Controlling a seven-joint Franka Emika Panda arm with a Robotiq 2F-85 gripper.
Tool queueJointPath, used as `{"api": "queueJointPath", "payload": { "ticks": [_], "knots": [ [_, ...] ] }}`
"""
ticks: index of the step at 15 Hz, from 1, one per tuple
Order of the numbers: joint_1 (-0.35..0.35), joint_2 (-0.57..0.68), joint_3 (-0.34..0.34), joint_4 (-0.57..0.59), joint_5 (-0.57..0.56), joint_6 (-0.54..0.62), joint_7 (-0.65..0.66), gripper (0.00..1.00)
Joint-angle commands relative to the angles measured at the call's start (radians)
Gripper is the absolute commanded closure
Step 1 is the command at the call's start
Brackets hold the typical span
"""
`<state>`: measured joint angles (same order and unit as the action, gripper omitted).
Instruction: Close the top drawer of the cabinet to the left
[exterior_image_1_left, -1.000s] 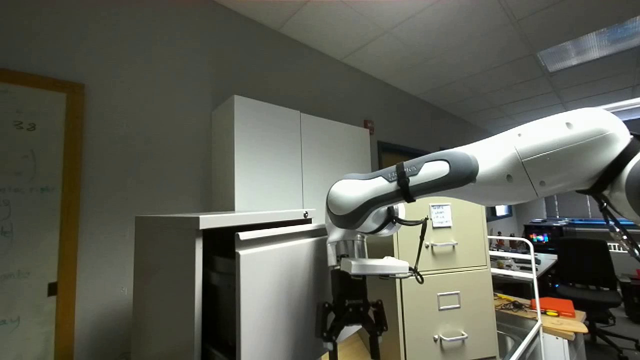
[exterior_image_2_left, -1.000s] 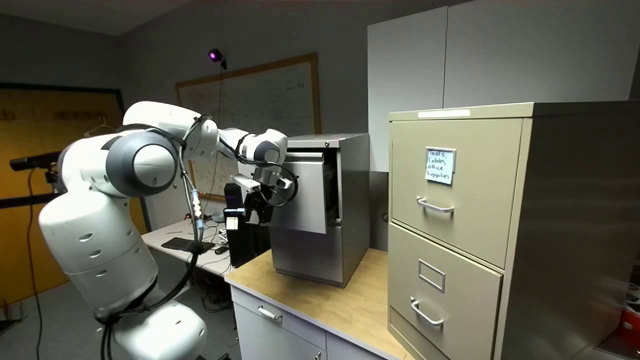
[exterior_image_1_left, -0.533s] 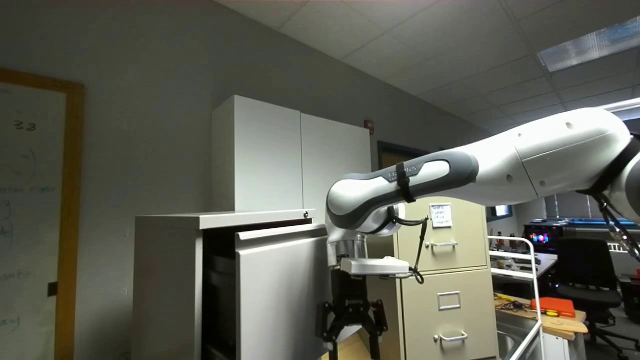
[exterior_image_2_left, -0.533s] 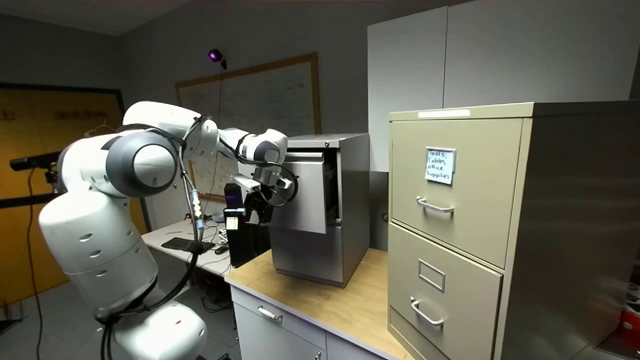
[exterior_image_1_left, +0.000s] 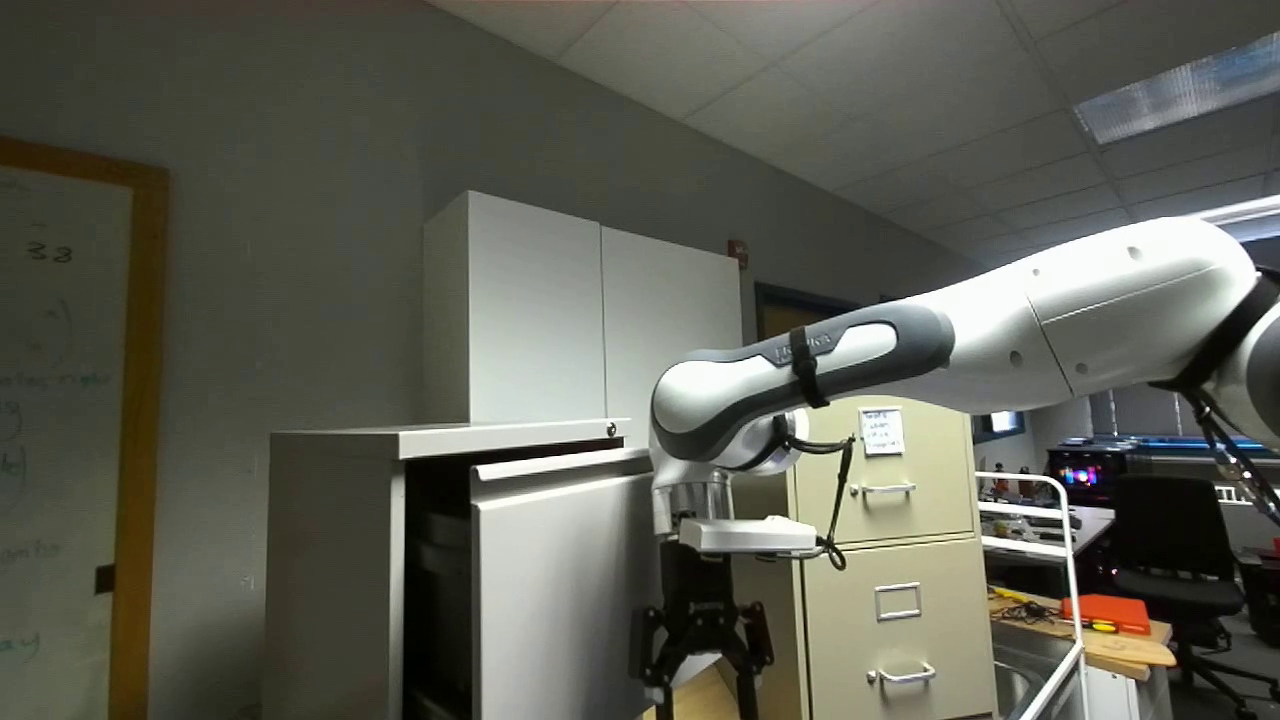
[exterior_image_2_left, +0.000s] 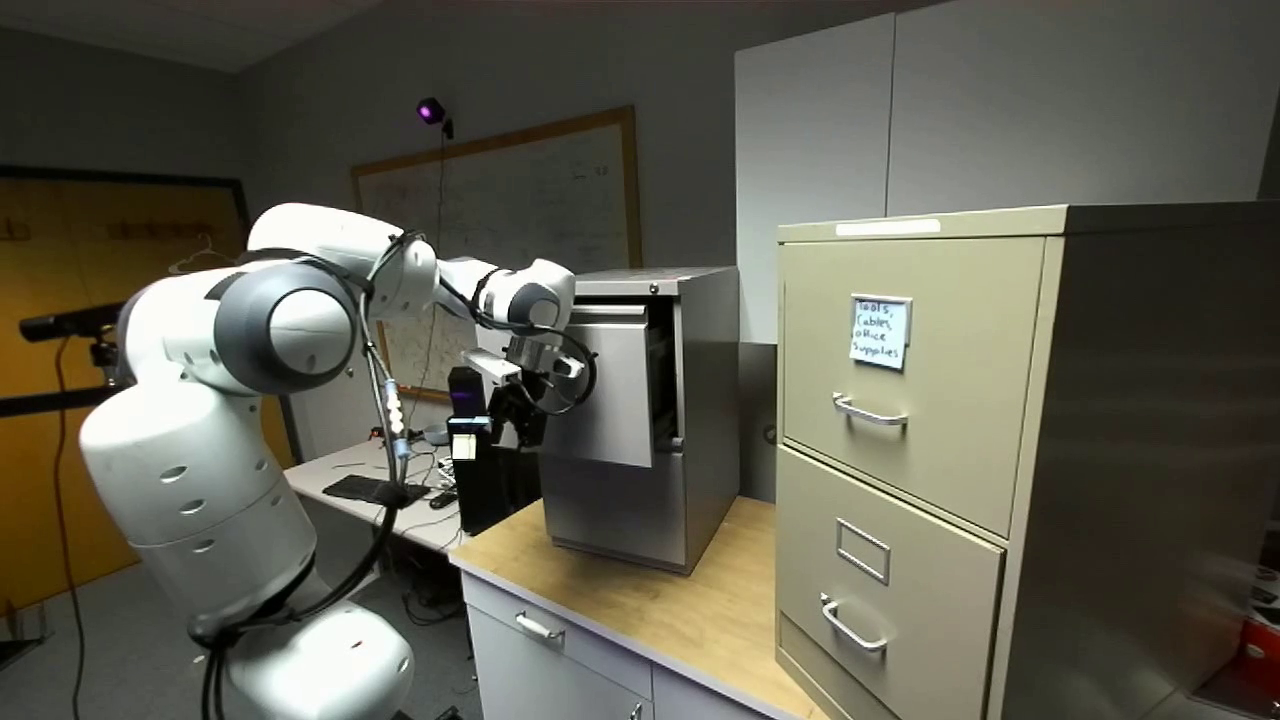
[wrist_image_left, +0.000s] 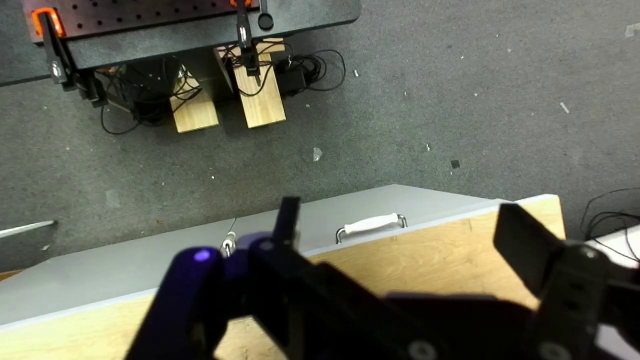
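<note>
The cabinet is broad, boxy and light grey; it shows in both exterior views and stands on a wooden counter. Its top drawer is pulled part way out, with a dark gap behind its plain front; the front also shows in an exterior view. My gripper points down in front of the drawer front, its fingers spread and nothing between them. Whether it touches the drawer front I cannot tell. In the wrist view the gripper is open above the counter edge; the drawer does not show clearly there.
A beige filing cabinet stands on the far side of the counter. A taller white cupboard is behind. A white handle sticks out from the counter's front. A desk stands beyond the arm.
The arm and gripper have shifted very slightly left in an exterior view. The drawer has not moved, and the gripper has stayed open.
</note>
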<state>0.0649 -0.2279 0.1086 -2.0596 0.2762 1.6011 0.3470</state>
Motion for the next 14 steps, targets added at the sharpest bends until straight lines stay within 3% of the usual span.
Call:
{"api": "queueJointPath", "payload": {
  "ticks": [1,5,6,8,14],
  "knots": [
    [0.007,0.022,0.021,0.017,-0.014,0.036,0.027,0.00],
    [0.011,0.027,0.043,0.030,-0.031,0.072,0.105,0.00],
    [0.010,0.017,0.047,0.026,-0.038,0.098,0.133,0.25],
    [0.010,-0.006,0.056,0.017,-0.052,0.167,0.178,0.34],
    [0.001,-0.102,0.079,-0.010,-0.095,0.438,0.291,0.80]
  ]
}}
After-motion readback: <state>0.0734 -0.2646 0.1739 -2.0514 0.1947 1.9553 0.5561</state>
